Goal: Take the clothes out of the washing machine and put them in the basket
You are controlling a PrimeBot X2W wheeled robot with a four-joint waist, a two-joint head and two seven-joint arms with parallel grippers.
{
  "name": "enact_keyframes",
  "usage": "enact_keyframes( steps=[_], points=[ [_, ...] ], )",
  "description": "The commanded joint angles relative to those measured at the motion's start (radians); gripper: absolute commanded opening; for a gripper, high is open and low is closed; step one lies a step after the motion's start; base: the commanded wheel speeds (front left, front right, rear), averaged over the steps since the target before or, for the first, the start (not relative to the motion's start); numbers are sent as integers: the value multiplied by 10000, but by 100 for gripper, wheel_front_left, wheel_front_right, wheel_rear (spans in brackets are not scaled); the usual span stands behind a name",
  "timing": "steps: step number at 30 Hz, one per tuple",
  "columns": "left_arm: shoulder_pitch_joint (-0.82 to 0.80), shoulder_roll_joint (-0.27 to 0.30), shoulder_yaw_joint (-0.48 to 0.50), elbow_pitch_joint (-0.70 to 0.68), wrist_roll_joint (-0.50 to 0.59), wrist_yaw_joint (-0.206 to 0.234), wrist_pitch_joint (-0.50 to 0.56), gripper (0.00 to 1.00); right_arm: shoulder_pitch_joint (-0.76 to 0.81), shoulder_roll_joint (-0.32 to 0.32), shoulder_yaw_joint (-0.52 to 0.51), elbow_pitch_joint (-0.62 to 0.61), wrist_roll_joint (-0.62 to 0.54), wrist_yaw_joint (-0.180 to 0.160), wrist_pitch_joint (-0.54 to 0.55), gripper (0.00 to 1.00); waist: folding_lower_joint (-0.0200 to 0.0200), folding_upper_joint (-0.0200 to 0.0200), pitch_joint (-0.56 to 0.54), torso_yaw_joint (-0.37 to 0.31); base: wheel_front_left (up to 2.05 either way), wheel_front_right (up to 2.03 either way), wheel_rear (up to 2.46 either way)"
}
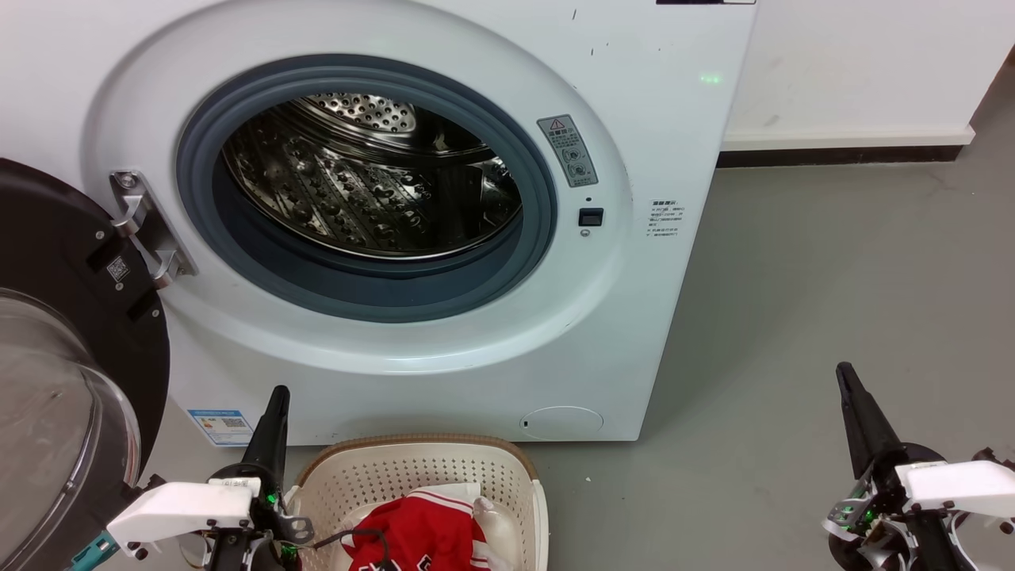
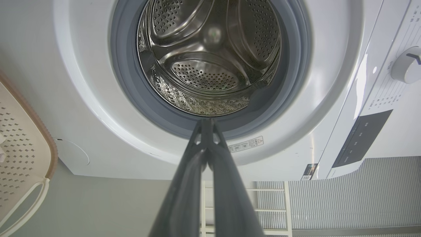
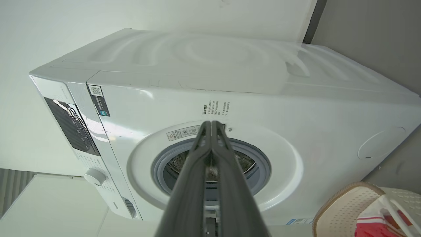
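Observation:
The white washing machine (image 1: pixel 650 262) stands with its dark-rimmed glass door (image 1: pixel 55 381) swung open to the left. Its steel drum (image 1: pixel 373 174) holds nothing that I can see. On the floor in front sits the cream basket (image 1: pixel 381 468), and the red clothes (image 1: pixel 420 531) with white stripe trim lie inside it. My left gripper (image 1: pixel 279 393) is shut just left of the basket, holding nothing. My right gripper (image 1: pixel 844 371) is shut over the bare floor at the lower right, far from the basket. In the right wrist view the basket (image 3: pixel 342 204) and clothes (image 3: pixel 371 223) sit at the bottom right.
Grey floor (image 1: pixel 833 277) stretches to the right of the machine up to a white wall with a dark skirting (image 1: pixel 840 155). The open door takes up the left side of the head view.

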Motion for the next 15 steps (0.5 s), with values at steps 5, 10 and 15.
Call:
enact_keyframes(
  steps=[5,10,15],
  points=[
    [-207,12,62,67,-485,-114,125,0,-233,20,-76,102,499,-3,152,0,-1,0,-5,40,0,0,0],
    [-256,5,89,126,-844,-163,223,0,-264,34,-130,183,846,-3,254,0,-1,0,-9,77,0,0,0],
    [-279,-8,102,140,-915,-175,256,0,-288,53,-159,198,922,-3,286,0,-1,0,-10,92,0,0,0]
  ],
)
